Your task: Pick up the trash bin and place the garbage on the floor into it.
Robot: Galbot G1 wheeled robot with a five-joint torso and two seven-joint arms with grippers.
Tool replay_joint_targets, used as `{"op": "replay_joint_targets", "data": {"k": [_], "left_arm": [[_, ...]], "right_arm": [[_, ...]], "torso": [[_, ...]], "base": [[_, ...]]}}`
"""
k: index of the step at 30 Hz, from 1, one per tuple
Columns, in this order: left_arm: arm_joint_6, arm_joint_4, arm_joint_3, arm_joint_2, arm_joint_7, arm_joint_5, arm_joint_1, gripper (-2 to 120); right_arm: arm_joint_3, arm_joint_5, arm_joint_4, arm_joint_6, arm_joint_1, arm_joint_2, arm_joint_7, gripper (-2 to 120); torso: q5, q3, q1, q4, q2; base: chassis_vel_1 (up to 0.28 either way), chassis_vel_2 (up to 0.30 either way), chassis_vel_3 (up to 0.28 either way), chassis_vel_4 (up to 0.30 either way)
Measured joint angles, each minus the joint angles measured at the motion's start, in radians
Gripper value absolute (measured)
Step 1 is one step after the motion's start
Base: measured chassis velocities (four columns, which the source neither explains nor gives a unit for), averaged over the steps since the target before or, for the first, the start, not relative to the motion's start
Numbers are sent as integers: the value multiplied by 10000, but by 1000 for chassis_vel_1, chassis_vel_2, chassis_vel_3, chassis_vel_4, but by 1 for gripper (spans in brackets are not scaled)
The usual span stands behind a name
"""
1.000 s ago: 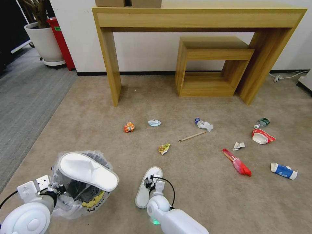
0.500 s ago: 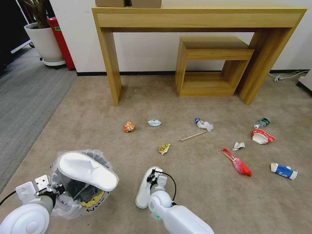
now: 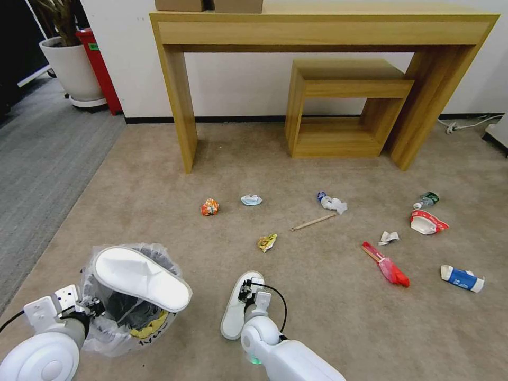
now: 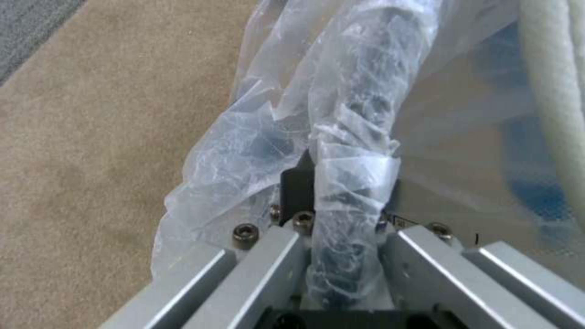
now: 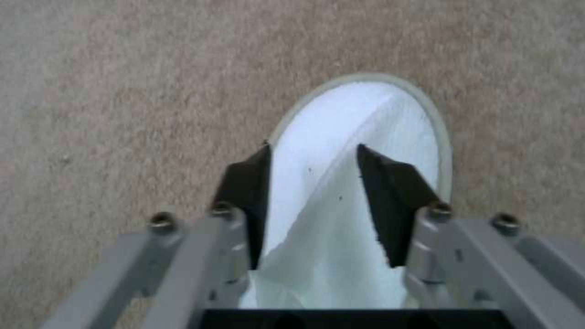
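Note:
The trash bin point(image 3: 123, 317), black with a crinkly bag liner, stands low at my left on the floor point(image 3: 328, 317). My left gripper point(image 3: 89, 307) is shut on its bag-wrapped rim point(image 4: 356, 114). One white slipper point(image 3: 140, 278) lies across the bin's mouth. The other slipper point(image 3: 235, 312) lies on the carpet, and my right gripper point(image 3: 247, 290) is open right over it. Its fingers point(image 5: 247, 201) stand on either side of the slipper's upper point(image 5: 329, 192). Further garbage is scattered ahead: orange wrapper point(image 3: 210, 207), yellow wrapper point(image 3: 267, 242), wooden stick point(image 3: 313, 222), red wrapper point(image 3: 390, 269), paper bowl point(image 3: 426, 222), carton point(image 3: 462, 278).
A wooden console table point(image 3: 182, 106) and a low wooden stool point(image 3: 344, 90) under it stand against the far wall. Grey ribbed carpet point(image 3: 42, 159), a plant pot point(image 3: 71, 66) and a red box point(image 3: 100, 66) are at the left. A cable point(image 3: 468, 125) lies far right.
My right gripper shifted slightly over the slipper on the carpet, forward and then a little back. That slipper stayed on the floor. The bin and left arm barely moved.

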Motion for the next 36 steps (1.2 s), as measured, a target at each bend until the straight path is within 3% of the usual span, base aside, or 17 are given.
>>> {"op": "replay_joint_targets", "data": {"k": [1, 5, 10, 15, 36], "left_arm": [[0, 0, 0, 0, 0, 0, 0, 0], [0, -9, 12, 10, -3, 7, 45, 0], [0, -10, 7, 17, -4, 20, 94, 0], [-12, -42, 30, 20, -2, 24, 71, 0], [-33, 174, 157, 9, 108, 54, -22, 0]], "right_arm": [[0, 0, 0, 0, 0, 0, 0, 43], [70, 76, -500, -12, 39, 310, 69, 65], [108, 68, -748, -9, 39, 486, 0, 77], [104, -10, -984, -9, 54, 696, -35, 97], [365, -434, -2322, 346, 302, 1079, -423, 100]], "torso": [[0, 0, 0, 0, 0], [0, 0, 0, 0, 0], [-1, 0, 0, 0, 0], [0, 0, 0, 0, 0], [4, -1, 0, 2, 0]], "base": [[0, 0, 0, 0], [0, 0, 0, 0], [0, 0, 0, 0], [0, 0, 0, 0], [0, 0, 0, 0]]}}
